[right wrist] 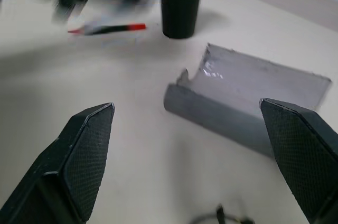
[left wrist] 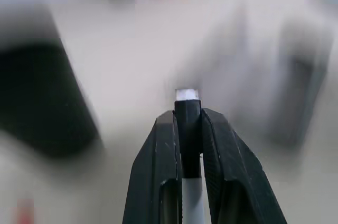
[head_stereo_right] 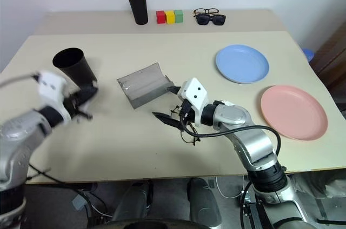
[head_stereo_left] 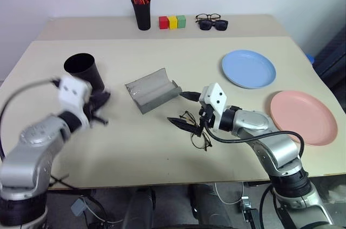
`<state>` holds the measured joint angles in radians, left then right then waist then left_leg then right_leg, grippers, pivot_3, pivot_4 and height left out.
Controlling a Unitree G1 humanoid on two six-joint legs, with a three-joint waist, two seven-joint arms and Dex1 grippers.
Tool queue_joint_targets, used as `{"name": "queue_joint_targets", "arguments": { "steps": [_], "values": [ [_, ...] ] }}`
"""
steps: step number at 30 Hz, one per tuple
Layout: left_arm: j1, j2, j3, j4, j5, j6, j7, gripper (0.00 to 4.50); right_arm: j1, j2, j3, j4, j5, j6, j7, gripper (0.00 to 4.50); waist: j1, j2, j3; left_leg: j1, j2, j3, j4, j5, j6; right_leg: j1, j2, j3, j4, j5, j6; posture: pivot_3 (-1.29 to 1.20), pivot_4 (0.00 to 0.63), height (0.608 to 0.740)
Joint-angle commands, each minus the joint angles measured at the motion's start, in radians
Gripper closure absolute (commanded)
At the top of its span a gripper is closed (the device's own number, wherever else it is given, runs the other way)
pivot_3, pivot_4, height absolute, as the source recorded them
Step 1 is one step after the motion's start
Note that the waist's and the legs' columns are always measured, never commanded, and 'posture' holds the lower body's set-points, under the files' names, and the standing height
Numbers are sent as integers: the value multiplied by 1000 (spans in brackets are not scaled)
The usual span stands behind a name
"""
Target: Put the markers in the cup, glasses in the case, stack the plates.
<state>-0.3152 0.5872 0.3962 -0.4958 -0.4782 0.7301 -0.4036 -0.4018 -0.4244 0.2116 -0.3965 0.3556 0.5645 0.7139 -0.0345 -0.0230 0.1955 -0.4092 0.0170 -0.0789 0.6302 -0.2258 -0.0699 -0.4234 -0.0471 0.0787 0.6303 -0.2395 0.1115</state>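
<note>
Left gripper (left wrist: 188,129): fingers pressed together on a marker (left wrist: 187,109), the one with white barrel and black cap, which stands up between the pads with its tip showing just past them. Arm raised off the table (head_stereo_left: 162,153), gripper roughly level and aimed forward. Cup (head_stereo_left: 85,71): just ahead of this gripper, upright, mouth open. Second marker, red-capped (right wrist: 110,28): lying on the table on the near side of the cup, close by the left gripper.

Right gripper (head_stereo_left: 185,110): fingers spread wide, nothing between them; forearm low over the table, pointing level and across toward the robot's left. Glasses (head_stereo_left: 195,129): directly beneath and just behind its fingertips, lying on the table. Case (head_stereo_left: 153,89): just beyond the fingertips, lid open, hollow facing up.

Plates, light blue (head_stereo_left: 248,68) and salmon pink (head_stereo_left: 300,116): well to the right of the right gripper, side by side, not stacked.

Risks, judged:
- Marker held near one end; it may pivot in the pinch and strike the cup rim instead of dropping in.
- Left gripper close to the cup wall; a sideways nudge could tip the light cup.
- Thin wire frame may slip or twist between wide pads.
</note>
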Motion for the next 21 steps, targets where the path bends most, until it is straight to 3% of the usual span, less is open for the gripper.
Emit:
{"name": "queue_joint_targets", "arguments": {
  "steps": [1,7,13,21],
  "values": [
    [-180,10,25,117,94,-183,98,4484,-62,50,14,34,-17,-52,-13,0,-5,0,-1,0,0,0,0,0,0,0,0,0,0,0,1,0,150,740],
    [-419,1,-91,563,378,-584,277,4484,-156,159,39,127,-43,-120,-32,0,-11,1,-1,2,0,0,-3,0,0,0,1,0,1,2,4,0,150,740],
    [-408,-62,-101,795,408,-827,304,4484,-149,177,51,122,-56,-134,-34,0,-7,0,-1,0,0,-1,-3,0,0,-1,0,0,0,3,6,0,150,740],
    [-348,-98,-107,885,403,-893,293,4484,-139,176,49,98,-60,-125,-48,0,-11,0,-1,0,0,-1,-3,0,0,-1,0,-1,1,3,6,0,150,740]
  ]
}}
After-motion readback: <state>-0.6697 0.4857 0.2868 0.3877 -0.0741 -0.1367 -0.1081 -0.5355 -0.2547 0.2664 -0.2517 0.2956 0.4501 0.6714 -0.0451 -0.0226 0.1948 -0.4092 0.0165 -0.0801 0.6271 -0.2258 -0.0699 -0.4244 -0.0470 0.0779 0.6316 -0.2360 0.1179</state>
